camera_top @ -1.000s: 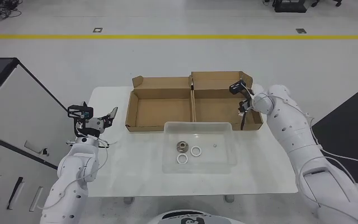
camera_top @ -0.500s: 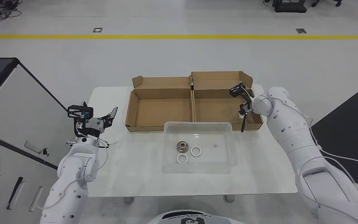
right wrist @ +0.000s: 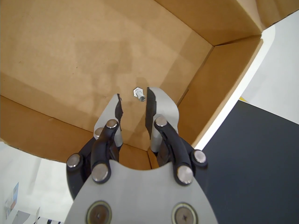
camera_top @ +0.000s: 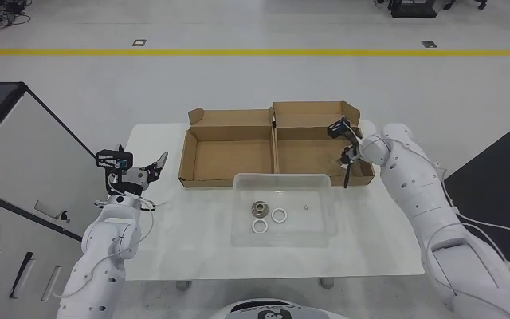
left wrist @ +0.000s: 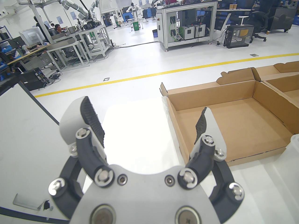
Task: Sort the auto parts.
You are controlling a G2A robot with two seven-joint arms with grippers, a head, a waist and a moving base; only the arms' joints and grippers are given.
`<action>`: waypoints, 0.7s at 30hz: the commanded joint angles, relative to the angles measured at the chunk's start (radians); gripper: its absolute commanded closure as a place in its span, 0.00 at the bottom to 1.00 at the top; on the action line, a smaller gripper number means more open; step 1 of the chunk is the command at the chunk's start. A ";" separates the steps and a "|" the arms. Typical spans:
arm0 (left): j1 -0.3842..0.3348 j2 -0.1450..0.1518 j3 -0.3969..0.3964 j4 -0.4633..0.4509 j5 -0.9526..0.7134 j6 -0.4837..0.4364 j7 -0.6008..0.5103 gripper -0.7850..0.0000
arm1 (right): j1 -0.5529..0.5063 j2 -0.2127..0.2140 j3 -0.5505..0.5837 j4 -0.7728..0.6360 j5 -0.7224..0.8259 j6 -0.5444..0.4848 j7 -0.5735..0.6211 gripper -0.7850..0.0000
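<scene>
No text, label or number clear enough to read, blue wall signs (left wrist: 140, 2) far beyond the left hand (left wrist: 146, 106) too small to make out, printed slip (right wrist: 11, 199) behind the right hand (right wrist: 133, 95) too blurred to make out

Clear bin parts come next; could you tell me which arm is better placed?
Probably right: the right tool, open, hangs over the right cardboard box beside the clear bin; the left tool is at the table's left edge.
</scene>
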 commanded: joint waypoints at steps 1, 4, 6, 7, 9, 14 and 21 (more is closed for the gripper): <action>0.000 0.000 0.000 0.000 0.000 0.000 0.000 0.00 | -0.002 0.002 0.005 -0.006 0.000 0.000 0.000 0.14; 0.000 0.000 0.000 0.000 0.000 0.000 0.000 0.00 | -0.003 0.005 0.013 -0.024 0.000 0.000 0.003 0.11; 0.000 0.000 0.000 0.000 0.000 0.000 0.000 0.00 | -0.003 0.007 0.020 -0.041 0.004 -0.002 0.003 0.05; 0.000 0.000 0.000 0.000 0.000 0.000 0.000 0.00 | -0.003 0.008 0.023 -0.052 0.004 -0.005 0.005 0.05; 0.000 0.000 0.000 0.000 0.000 0.000 0.000 0.00 | -0.005 0.010 0.028 -0.075 0.006 -0.012 0.010 0.02; 0.000 0.000 0.000 0.000 0.000 0.000 0.000 0.00 | -0.004 0.016 0.045 -0.134 0.035 -0.045 0.033 0.00; 0.000 0.000 0.000 0.000 0.000 0.000 0.000 0.00 | 0.003 0.028 0.081 -0.216 0.119 -0.116 0.106 0.00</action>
